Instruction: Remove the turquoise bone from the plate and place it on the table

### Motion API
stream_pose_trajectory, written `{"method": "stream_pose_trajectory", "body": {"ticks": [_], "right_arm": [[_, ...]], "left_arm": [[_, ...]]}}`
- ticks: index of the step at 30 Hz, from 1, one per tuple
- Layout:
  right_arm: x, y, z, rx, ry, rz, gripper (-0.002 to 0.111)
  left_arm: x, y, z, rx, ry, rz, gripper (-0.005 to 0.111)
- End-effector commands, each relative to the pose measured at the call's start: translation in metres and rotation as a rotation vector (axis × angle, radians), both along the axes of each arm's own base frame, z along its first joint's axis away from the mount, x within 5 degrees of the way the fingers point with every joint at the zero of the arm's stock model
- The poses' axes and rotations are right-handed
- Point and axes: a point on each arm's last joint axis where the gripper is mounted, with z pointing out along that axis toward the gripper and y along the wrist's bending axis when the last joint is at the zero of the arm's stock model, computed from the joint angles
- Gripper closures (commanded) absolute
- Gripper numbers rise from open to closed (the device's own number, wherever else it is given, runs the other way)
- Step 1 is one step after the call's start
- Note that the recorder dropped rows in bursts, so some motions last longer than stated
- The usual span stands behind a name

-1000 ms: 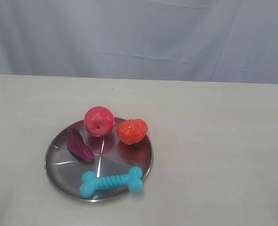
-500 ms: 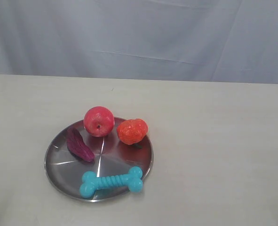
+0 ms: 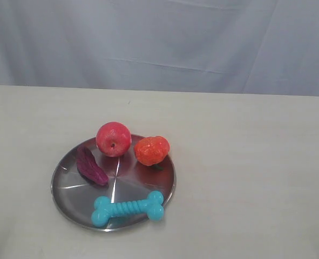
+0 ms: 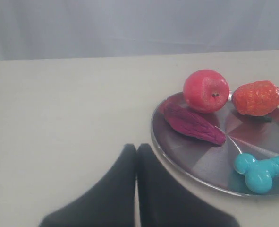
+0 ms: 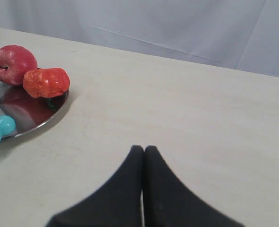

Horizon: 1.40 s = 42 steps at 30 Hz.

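Observation:
The turquoise bone (image 3: pixel 128 208) lies on the near part of the silver plate (image 3: pixel 67 186), its right end reaching the plate's rim. The plate rests on the cream table (image 3: pixel 245 162). Neither gripper shows in the exterior view. In the left wrist view my left gripper (image 4: pixel 137 147) is shut and empty over bare table beside the plate (image 4: pixel 177 158), with one end of the bone (image 4: pixel 259 172) in sight. In the right wrist view my right gripper (image 5: pixel 144 148) is shut and empty over the table, well apart from the plate (image 5: pixel 40 120) and the bone's end (image 5: pixel 0 130).
On the plate's far side sit a red apple (image 3: pixel 113 138) and an orange-red fruit (image 3: pixel 151 150); a purple leaf-shaped piece (image 3: pixel 90 167) lies on its left part. A pale grey cloth (image 3: pixel 159 43) hangs behind the table's far edge.

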Motion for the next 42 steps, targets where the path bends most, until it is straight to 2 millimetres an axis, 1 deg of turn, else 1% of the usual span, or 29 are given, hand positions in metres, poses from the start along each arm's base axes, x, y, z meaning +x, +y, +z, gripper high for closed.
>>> {"method": "stream_pose_trajectory", "body": {"ticks": [1, 3, 4, 10, 13, 17, 22, 26, 31, 33, 35, 39, 42], "right_arm": [[0.000, 0.000, -0.001, -0.001, 0.003, -0.006, 0.109], [-0.001, 0.000, 0.000, 0.002, 0.015, -0.006, 0.109], [-0.001, 0.000, 0.005, 0.001, 0.009, -0.006, 0.109], [-0.009, 0.001, 0.045, -0.010, -0.048, -0.006, 0.109], [-0.016, 0.003, 0.062, -0.008, -0.039, -0.006, 0.109], [-0.019, 0.003, 0.075, -0.016, -0.083, -0.006, 0.109], [-0.018, 0.003, 0.082, -0.004, -0.074, -0.009, 0.109], [-0.009, 0.001, 0.088, 0.015, -0.066, -0.013, 0.109], [0.005, -0.001, 0.093, 0.145, 0.015, -0.046, 0.109], [0.011, -0.002, 0.098, 0.153, 0.042, -0.045, 0.109], [0.018, -0.003, 0.104, 0.148, 0.070, -0.033, 0.109], [0.035, -0.002, 0.127, 0.136, 0.144, 0.006, 0.109], [0.051, -0.002, 0.139, 0.106, 0.249, 0.032, 0.109]], "left_arm": [[0.000, 0.000, -0.001, -0.001, 0.001, -0.002, 0.107], [0.000, 0.000, -0.001, -0.001, 0.001, -0.002, 0.107], [0.000, 0.000, -0.001, -0.001, 0.001, -0.002, 0.107], [0.000, 0.000, -0.001, -0.001, 0.001, -0.002, 0.107], [0.000, 0.000, -0.001, -0.001, 0.001, -0.002, 0.107], [0.000, 0.000, -0.001, -0.001, 0.001, -0.002, 0.107], [0.000, 0.000, -0.001, -0.001, 0.001, -0.002, 0.107], [0.000, 0.000, -0.001, -0.001, 0.001, -0.002, 0.107], [0.000, 0.000, -0.001, -0.001, 0.001, -0.002, 0.107], [0.000, 0.000, -0.001, -0.001, 0.001, -0.002, 0.107], [0.000, 0.000, -0.001, -0.001, 0.001, -0.002, 0.107], [0.000, 0.000, -0.001, -0.001, 0.001, -0.002, 0.107], [0.000, 0.000, -0.001, -0.001, 0.001, -0.002, 0.107]]}}
